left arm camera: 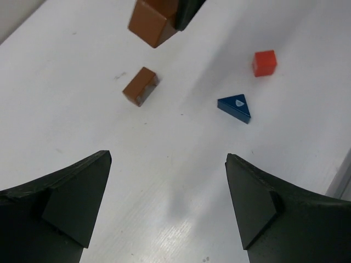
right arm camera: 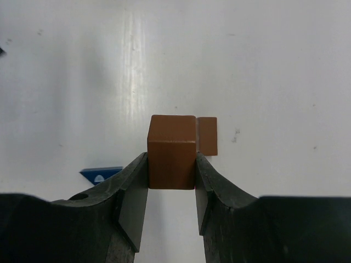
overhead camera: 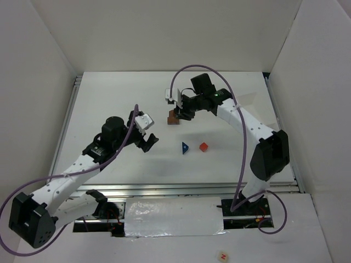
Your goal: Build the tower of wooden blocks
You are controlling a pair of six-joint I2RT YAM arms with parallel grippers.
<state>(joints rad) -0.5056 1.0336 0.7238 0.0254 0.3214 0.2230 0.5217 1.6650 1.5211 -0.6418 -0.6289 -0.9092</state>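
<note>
My right gripper (overhead camera: pixel 179 113) is shut on a brown block (right arm camera: pixel 172 150) and holds it above the table, far centre. A second brown block (right arm camera: pixel 207 136) lies flat on the table just beside and below it; it also shows in the left wrist view (left arm camera: pixel 140 86), under the held block (left arm camera: pixel 151 24). The blue wedge (overhead camera: pixel 185 147) and red cube (overhead camera: pixel 203 147) lie apart nearer the arms, also in the left wrist view, wedge (left arm camera: pixel 236 107) and cube (left arm camera: pixel 265 62). My left gripper (left arm camera: pixel 167 186) is open and empty, left of the wedge. No blocks are stacked.
White walls enclose the white table (overhead camera: pixel 109 109) on three sides. A metal rail (overhead camera: pixel 164 189) and a foil-covered strip (overhead camera: pixel 173 216) run along the near edge between the arm bases.
</note>
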